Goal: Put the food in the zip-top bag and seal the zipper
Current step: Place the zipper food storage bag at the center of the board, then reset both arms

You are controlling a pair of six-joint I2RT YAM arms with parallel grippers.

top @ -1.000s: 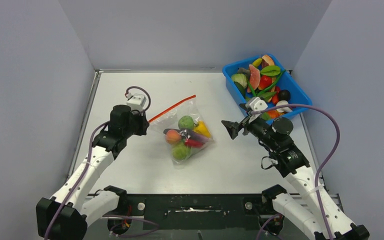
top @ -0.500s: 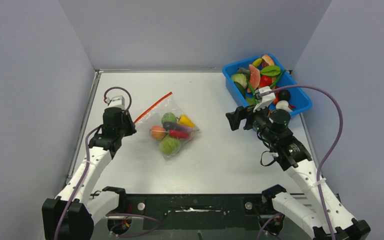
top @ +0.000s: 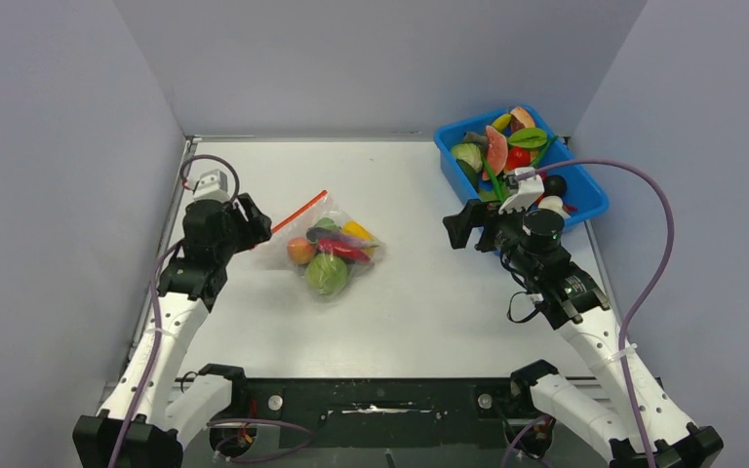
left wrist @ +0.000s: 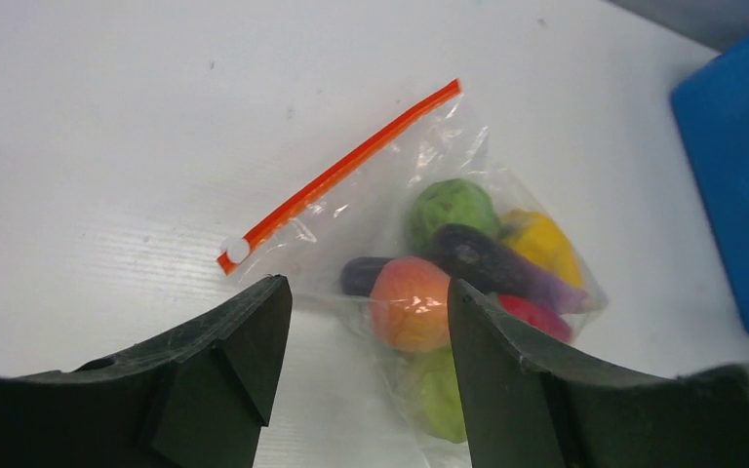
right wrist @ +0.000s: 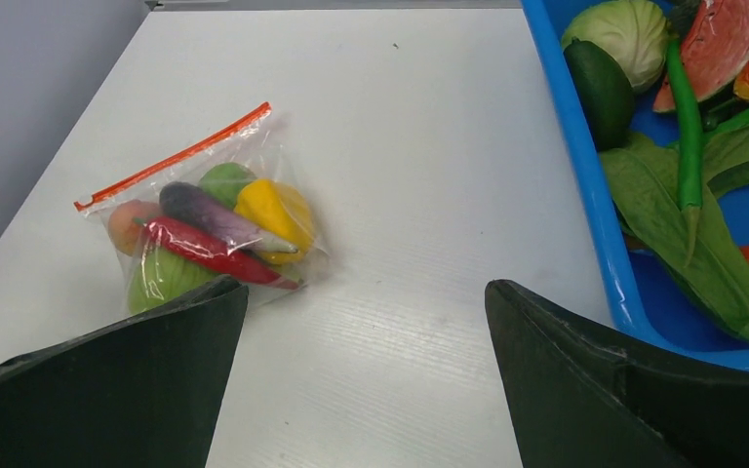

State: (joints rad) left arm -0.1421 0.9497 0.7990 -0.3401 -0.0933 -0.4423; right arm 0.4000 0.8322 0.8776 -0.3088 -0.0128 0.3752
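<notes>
Top external view has the white bench (top: 410, 292) carrying everything, with the blue tub (right wrist: 585, 205) of toy produce just off the right side of the right tool (right wrist: 366, 288), its wall close beside that tool's finger in the right wrist view. The right tool hangs above the bench with its fingers spread wide and nothing between them. The left tool (left wrist: 366, 292) also has its fingers apart and grips nothing, with only bench and bag showing through the gap. The zip-top bag (top: 302, 226) lies flat on the bench directly ahead of the left tool, just beyond its fingertips, and well apart from the right tool, ahead of it and to its left. Inside the bag the food is bunched together: a green round one (left wrist: 452, 207), a second green piece (top: 327, 275) low in the bag, an orange peach (left wrist: 410, 304) nearest the left tool's fingertips, a yellow pepper (left wrist: 541, 244), a purple eggplant (left wrist: 492, 265) lying across the middle, and a red chili (right wrist: 205, 252) beside it. The zipper (left wrist: 341, 175) runs straight along the bag's edge, slanting away from the left tool, and its small white slider (left wrist: 237, 251) sits at the end just ahead of that tool's left finger.
</notes>
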